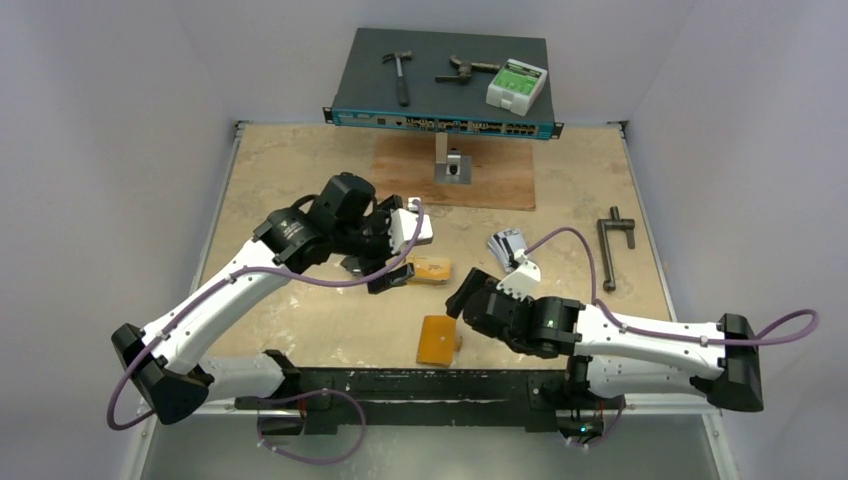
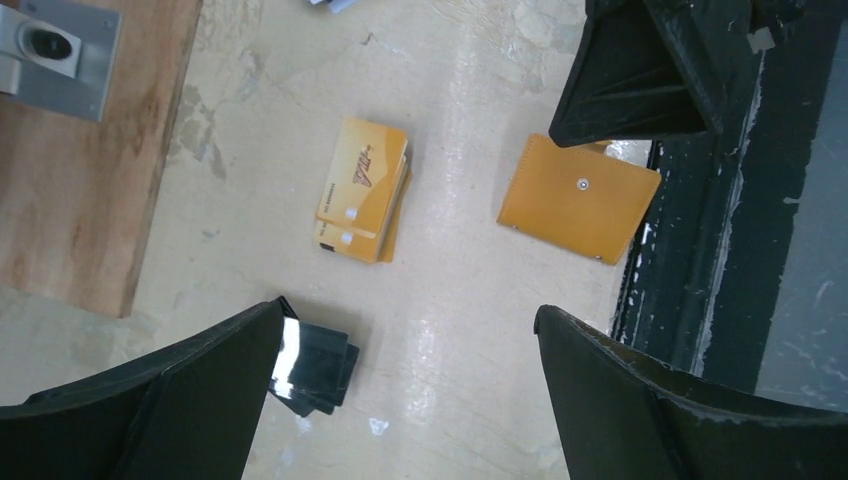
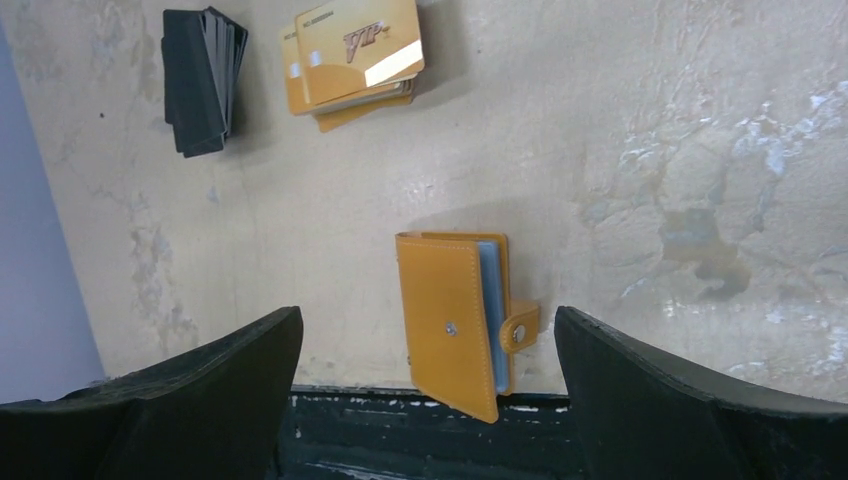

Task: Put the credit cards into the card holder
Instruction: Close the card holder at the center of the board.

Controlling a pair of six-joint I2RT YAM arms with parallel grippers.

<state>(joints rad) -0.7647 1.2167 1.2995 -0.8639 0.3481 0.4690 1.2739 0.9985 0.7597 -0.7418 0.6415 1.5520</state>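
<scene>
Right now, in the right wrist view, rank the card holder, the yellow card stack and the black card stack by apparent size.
1. card holder, though it lies nearest the camera
2. yellow card stack
3. black card stack, the narrowest

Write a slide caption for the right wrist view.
Open right gripper framing the folded orange card holder; yellow credit cards and black card stack beyond.

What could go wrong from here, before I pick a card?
The card holder lies folded shut, overhanging the table at its near edge onto the dark rail; a nudge may push it off. The yellow-orange cards sit in a fanned stack, so a pinch could lift several or scatter them.
</scene>
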